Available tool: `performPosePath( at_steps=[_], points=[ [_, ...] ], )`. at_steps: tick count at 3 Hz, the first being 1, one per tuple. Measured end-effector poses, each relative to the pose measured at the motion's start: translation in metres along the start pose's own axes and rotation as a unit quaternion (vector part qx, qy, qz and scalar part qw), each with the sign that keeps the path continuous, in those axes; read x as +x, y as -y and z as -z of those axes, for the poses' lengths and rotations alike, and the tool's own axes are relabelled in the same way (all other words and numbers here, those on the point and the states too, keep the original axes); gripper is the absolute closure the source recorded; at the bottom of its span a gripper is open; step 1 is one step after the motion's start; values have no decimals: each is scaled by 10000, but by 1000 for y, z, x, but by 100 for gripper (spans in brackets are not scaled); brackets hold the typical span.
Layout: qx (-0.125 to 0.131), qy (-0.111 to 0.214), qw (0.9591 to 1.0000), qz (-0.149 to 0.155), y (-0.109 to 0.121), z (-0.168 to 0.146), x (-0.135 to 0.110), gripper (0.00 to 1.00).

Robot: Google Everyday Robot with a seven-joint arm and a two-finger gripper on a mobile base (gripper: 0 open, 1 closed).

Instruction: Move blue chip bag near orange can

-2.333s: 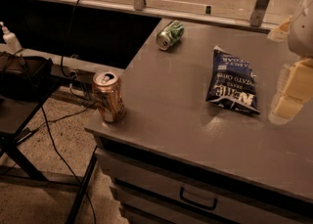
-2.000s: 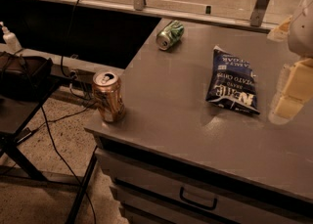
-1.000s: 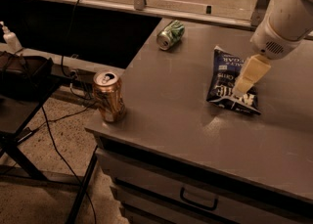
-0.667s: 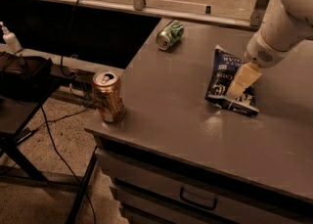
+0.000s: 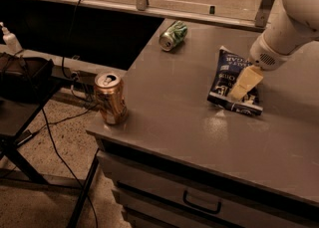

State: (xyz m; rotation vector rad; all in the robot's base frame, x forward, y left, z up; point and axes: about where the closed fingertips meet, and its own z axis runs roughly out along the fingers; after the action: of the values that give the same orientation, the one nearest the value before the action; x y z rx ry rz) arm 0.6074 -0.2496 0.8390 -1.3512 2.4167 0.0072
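The blue chip bag (image 5: pixel 228 78) lies flat on the grey table (image 5: pixel 199 132), right of centre, white lettering up. The orange can (image 5: pixel 110 98) stands upright at the table's front left corner, well apart from the bag. My gripper (image 5: pixel 239 88) hangs from the white arm at the upper right and sits over the lower right part of the bag, its cream finger (image 5: pixel 243 82) pointing down onto the foil.
A green-and-white can (image 5: pixel 172 35) lies on its side at the table's back left. A drawer with a handle (image 5: pixel 201 203) is under the front edge. A black stand (image 5: pixel 22 80) and cables are on the floor to the left.
The arm has swung in from the right edge to the left and down, so the gripper now sits over the chip bag. Bag and cans have not moved.
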Motion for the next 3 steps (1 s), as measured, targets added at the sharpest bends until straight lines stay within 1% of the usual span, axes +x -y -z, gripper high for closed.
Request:
performPosePath(
  at_steps=[1,2,3],
  points=[
    [-1,0,10000,-1,0,0,0,93],
    [-1,1,10000,-1,0,2,-1,100],
    [-1,2,10000,-1,0,3,-1,100]
  ],
)
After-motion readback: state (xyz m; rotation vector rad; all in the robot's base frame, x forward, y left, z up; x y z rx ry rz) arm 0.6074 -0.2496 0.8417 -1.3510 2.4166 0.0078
